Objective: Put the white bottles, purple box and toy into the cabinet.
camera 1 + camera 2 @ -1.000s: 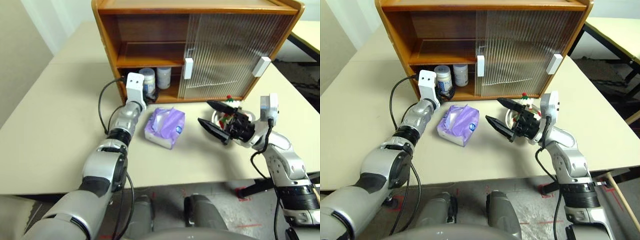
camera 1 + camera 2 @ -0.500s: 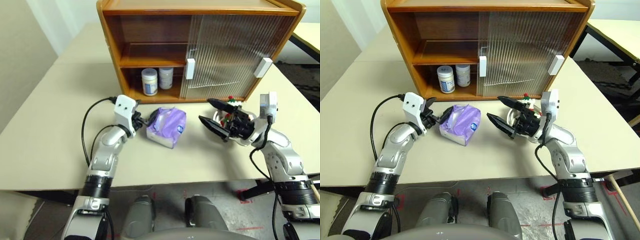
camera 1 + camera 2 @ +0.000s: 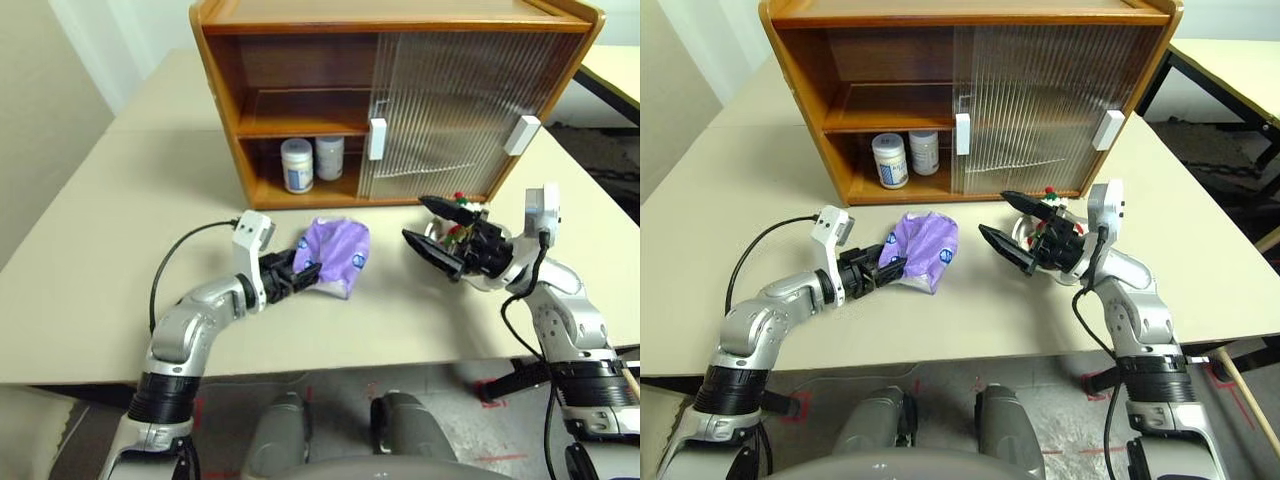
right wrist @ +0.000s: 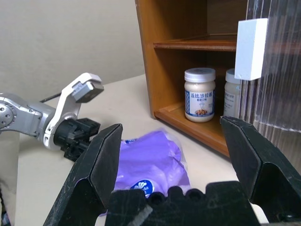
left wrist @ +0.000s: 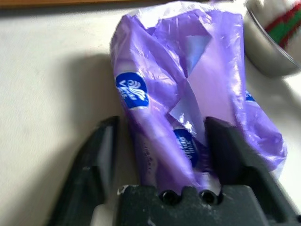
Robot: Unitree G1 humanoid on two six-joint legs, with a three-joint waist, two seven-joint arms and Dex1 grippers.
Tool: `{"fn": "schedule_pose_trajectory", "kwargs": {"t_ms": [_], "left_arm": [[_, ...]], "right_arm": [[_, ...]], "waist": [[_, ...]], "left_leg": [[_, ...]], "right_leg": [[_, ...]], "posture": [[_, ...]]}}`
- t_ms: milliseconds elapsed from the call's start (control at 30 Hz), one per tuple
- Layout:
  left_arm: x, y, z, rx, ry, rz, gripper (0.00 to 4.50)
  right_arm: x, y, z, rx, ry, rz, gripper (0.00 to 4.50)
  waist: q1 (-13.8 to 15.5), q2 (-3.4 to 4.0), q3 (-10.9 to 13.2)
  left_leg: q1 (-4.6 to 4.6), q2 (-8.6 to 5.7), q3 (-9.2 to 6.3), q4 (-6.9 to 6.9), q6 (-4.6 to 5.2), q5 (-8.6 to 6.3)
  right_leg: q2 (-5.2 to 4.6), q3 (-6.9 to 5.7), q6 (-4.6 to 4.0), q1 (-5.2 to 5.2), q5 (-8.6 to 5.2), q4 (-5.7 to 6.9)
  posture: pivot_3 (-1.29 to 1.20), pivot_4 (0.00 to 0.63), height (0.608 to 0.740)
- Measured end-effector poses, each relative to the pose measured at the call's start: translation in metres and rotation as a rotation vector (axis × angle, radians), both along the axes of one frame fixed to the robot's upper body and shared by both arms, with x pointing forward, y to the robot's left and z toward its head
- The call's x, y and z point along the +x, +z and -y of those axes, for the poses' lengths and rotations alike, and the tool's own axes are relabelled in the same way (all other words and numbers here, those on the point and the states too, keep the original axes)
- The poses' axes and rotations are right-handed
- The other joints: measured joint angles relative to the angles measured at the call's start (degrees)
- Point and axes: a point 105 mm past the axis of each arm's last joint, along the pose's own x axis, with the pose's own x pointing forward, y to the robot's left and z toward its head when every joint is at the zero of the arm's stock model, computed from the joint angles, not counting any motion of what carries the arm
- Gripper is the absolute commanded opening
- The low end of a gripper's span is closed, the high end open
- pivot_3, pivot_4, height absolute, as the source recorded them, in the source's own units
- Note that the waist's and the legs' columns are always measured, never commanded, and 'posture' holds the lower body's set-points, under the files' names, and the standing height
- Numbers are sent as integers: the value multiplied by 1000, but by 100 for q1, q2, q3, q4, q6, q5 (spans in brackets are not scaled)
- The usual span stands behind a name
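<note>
Left tool (image 3: 305, 273) low over the counter (image 3: 100, 260), fingers either side of the near end of the purple box (image 3: 338, 257), plastic bunched between them; right-hand finger (image 5: 230, 150) pressed against the wrap, left-hand finger (image 5: 96, 165) standing just off it, so grip not confirmed. Purple box lying on the counter in front of the open left half of the cabinet (image 3: 400, 30), crumpled, near end pinched up. Right tool (image 3: 432, 232) held above the counter to the right of the box, fingers spread wide, nothing between them, pointing toward the box and the left arm. Two white bottles (image 3: 297, 165) upright side by side on the bottom floor of the cabinet, left compartment, under the inner shelf (image 3: 300, 125); shelf itself bare. Both ribbed sliding doors (image 3: 450, 110) drawn across the right half, white handles (image 3: 377, 138) showing. Toy (image 3: 462, 208) partly hidden behind the right tool, red and green trim visible, sitting in a steel bowl (image 5: 270, 56) just in front of the closed doors.
</note>
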Motion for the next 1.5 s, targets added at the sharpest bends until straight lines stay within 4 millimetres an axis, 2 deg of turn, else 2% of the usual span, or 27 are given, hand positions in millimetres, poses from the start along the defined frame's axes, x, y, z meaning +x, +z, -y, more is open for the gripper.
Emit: {"fn": "schedule_pose_trajectory", "kwargs": {"t_ms": [133, 233, 333, 400, 533, 700, 800, 933, 1133, 1300, 1333, 1500], "left_arm": [[-1, 3, -1, -95, 33, -54, 1114], [2, 14, -3, -167, 47, -45, 119], [13, 46, -9, -232, 76, 30, 86], [20, 75, -13, -260, 88, 108, 86], [33, 127, -11, -336, 107, 220, 86], [51, 181, -13, -392, 195, 335, 86], [66, 195, -16, -405, 253, 359, 86], [96, 195, -18, -371, 356, 352, 86], [119, 207, -15, -357, 425, 396, 2397], [122, 210, -17, -379, 451, 414, 4353], [122, 210, -17, -379, 454, 415, 4465], [109, 215, -26, -361, 458, 485, 4465]], "right_arm": [[-1, -2, 0, -5, -5, 1, 4500], [-1, -2, 0, -5, -5, 5, 4500], [0, -1, -1, -2, -5, 8, 4500], [1, 1, -2, -2, -4, 13, 4500], [2, 2, -3, 0, -2, 18, 4500], [3, 3, -4, 5, -3, 20, 4500], [4, 3, -4, 9, -6, 18, 4500], [4, 2, -5, 15, -14, 15, 4500], [1, -5, -3, 20, -30, -6, 4500], [0, -5, -3, 21, -38, -9, 4500], [0, -5, -3, 21, -38, -9, 4500], [1, -5, -3, 20, -37, -8, 4500]], "waist": [[0, -3, -3], [-2, -3, -3], [0, -4, -2], [8, -4, -3], [54, -8, -4], [74, -13, -7], [74, -15, -9], [72, -18, -10], [52, -19, -11], [30, -19, -11], [31, -19, -11], [-18, -19, -11]], "left_leg": [[0, 0, 0, 0, -5, -3], [0, 0, 0, 0, -6, -3], [-2, 0, -2, 0, -6, -3], [-1, -1, -3, 0, -8, -2], [-2, -4, -4, 1, -8, 0], [-6, -11, -6, 1, -8, 1], [-6, -16, -7, 1, -8, 2], [-9, -19, -7, 1, -9, 4], [-12, -16, -6, 1, -9, 3], [-12, -15, -7, 1, -10, 3], [-12, -15, -7, 1, -10, 3], [-9, -14, -5, 1, -11, 2]], "right_leg": [[-1, 0, -3, -1, 1, 1], [-1, 0, -5, -2, 3, 2], [0, 0, -6, -3, 6, 3], [1, 0, -5, -2, 8, 3], [1, 1, -3, 0, 8, 2], [3, 8, -9, 2, 12, 0], [5, 11, -9, 3, 12, 1], [9, 12, -8, 3, 12, -4], [10, 15, -7, 1, 12, -6], [11, 15, -7, -1, 12, -4], [11, 15, -6, 0, 12, -4], [12, 20, -5, 0, 14, -1]], "posture": [[47, 18, 740], [53, 18, 740], [66, 17, 740], [74, 17, 740], [75, 15, 740], [73, 13, 740], [63, 11, 740], [48, 10, 740], [34, 12, 740], [37, 12, 740], [37, 12, 740], [59, 12, 740]]}}
